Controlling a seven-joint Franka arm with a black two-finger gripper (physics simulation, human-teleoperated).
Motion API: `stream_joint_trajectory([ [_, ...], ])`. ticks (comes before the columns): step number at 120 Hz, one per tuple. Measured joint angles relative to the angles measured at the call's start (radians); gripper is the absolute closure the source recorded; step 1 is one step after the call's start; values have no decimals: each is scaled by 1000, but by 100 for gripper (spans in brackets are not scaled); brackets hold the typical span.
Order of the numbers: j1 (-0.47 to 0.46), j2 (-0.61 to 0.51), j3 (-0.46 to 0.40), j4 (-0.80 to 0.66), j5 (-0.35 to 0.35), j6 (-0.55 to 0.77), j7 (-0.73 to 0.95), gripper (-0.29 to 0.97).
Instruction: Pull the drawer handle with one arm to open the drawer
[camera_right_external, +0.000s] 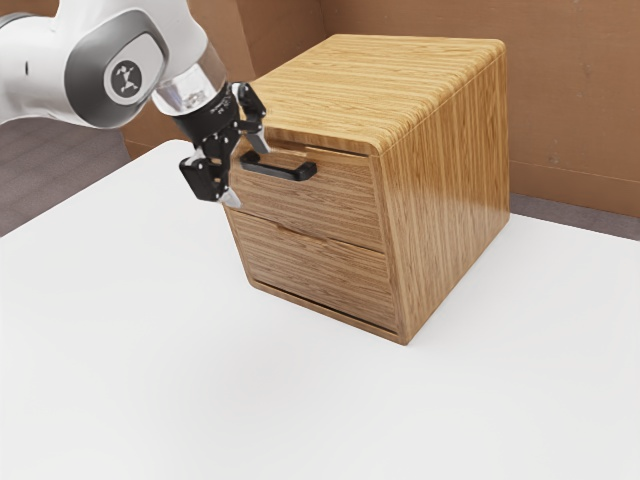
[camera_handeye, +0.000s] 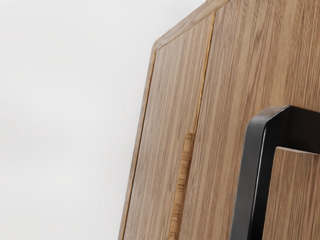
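At the upper drawer's front, the fingers (camera_right_external: 257, 138) stand spread, straddling the end of the black handle (camera_right_external: 285, 171), gripper (camera_right_external: 244, 168) at its 9 o'clock; the drawer (camera_right_external: 320, 205) looks shut, so clamping and pulling remain.

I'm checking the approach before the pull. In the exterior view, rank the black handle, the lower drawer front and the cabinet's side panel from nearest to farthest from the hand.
1. The black handle, right at the hand, on the upper drawer.
2. The lower drawer front, below the handle.
3. The side panel, toward the exterior view's right.
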Motion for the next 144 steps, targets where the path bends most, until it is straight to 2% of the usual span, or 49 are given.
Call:
stream_joint_trajectory([
  [42, 100, 19, -1, 1, 1, 14, -1, 0],
  [89, 50, 21, 0, 2, 1, 22, -1, 0],
  [144, 75, 48, -1, 2, -3, 43, -1, 0],
])
